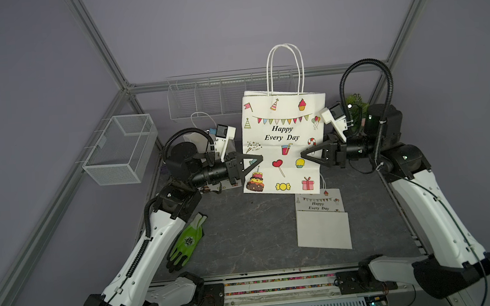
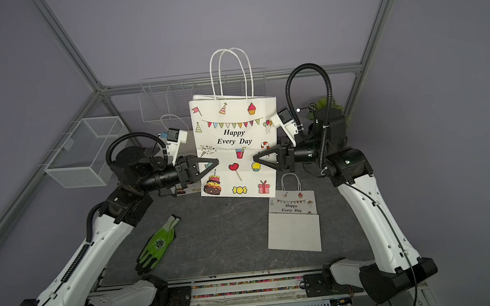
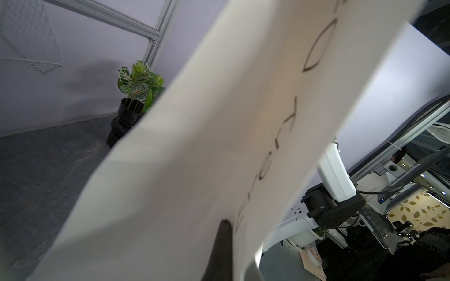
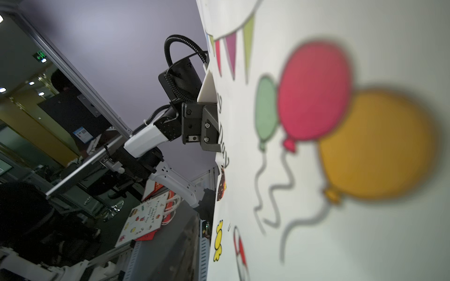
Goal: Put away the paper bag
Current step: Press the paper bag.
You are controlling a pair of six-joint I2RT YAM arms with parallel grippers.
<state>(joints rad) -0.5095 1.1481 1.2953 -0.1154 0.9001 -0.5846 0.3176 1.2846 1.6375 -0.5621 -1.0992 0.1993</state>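
Top views share the whole scene from above; wrist cameras closely face the paper bag point(image 3: 219, 121).

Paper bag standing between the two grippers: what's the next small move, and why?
Probably close the right gripper firmly on the edge of the paper bag. The left gripper pinches the opposite edge, the bag stands upright, and the right grip isn't clearly shut.
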